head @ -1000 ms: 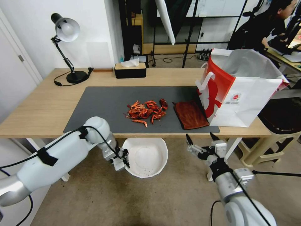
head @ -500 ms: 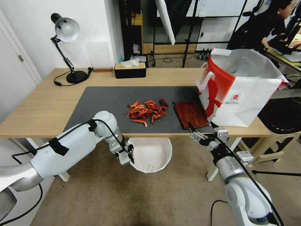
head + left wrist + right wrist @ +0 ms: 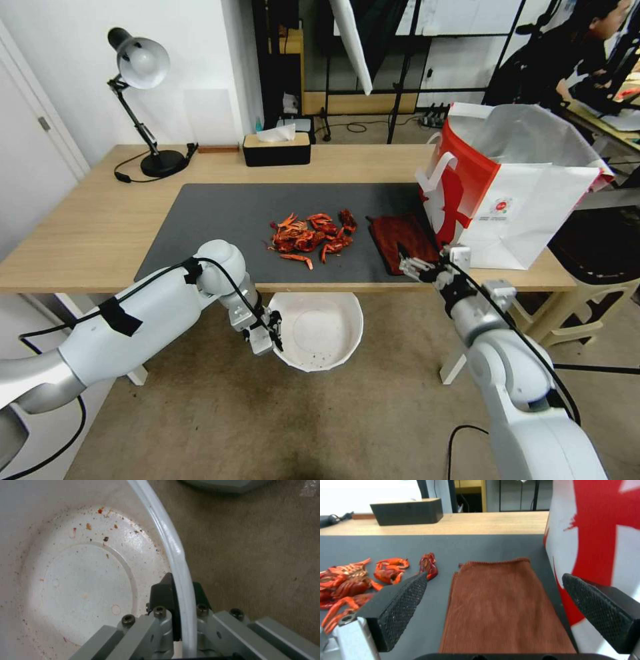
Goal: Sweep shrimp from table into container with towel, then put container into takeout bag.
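Soft, floppy dark red-brown cloth towel (image 3: 403,239) flat on grey mat by white-and-red paper bag (image 3: 513,187); best pinched at near edge. Right pincer (image 3: 430,265) wide open above it. Left pincer (image 3: 267,331) clamped on round white plastic bowl (image 3: 320,331) rim below worktop (image 3: 87,227) edge.
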`<state>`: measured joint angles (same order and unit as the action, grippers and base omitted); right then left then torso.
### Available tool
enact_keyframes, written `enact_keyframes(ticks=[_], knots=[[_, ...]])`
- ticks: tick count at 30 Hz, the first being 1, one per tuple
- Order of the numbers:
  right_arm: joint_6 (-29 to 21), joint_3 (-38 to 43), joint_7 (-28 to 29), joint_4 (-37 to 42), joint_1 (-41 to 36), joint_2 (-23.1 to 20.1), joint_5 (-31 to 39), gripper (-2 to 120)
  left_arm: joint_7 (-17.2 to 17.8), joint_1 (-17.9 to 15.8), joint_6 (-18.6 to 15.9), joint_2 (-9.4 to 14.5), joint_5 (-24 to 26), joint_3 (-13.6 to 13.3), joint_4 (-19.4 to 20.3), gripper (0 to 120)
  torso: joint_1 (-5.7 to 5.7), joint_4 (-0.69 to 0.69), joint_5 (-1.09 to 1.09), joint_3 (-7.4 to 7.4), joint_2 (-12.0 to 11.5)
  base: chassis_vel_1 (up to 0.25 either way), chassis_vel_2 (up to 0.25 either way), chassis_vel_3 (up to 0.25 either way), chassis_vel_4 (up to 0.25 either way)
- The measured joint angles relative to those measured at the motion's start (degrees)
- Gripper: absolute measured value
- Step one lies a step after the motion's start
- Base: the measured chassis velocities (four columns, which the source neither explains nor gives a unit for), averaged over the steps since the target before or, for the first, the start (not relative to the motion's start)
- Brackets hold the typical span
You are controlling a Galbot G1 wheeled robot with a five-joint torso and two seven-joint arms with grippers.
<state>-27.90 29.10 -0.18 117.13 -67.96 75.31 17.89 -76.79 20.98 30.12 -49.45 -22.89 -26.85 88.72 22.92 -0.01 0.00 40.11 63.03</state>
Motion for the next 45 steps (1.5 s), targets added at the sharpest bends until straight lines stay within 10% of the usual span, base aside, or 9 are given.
enact_keyframes(ticks=[13,37,45], knots=[[-14.22,-7.20,13.11,-4.23,10.32,-2.07,7.04,100,0.68,1.11,0.78,-0.28,-0.57,0.30,-0.96,0,0.00,0.02,-0.01,-0.01,0.00,0.000,0.000,0.000,0.000],[-14.37,-9.28,20.91,-9.42,12.17,-1.86,12.13,99,1.70,0.94,1.75,-0.84,-0.78,0.02,-2.71,0,0.00,0.00,0.00,-0.01,0.00,0.000,0.000,0.000,0.000],[-14.06,-8.90,23.25,-9.73,11.58,-1.33,16.94,72,2.01,1.54,1.99,-0.90,-0.72,0.14,-2.55,0,-0.01,-0.01,-0.02,-0.02,0.00,0.000,0.000,0.000,0.000]])
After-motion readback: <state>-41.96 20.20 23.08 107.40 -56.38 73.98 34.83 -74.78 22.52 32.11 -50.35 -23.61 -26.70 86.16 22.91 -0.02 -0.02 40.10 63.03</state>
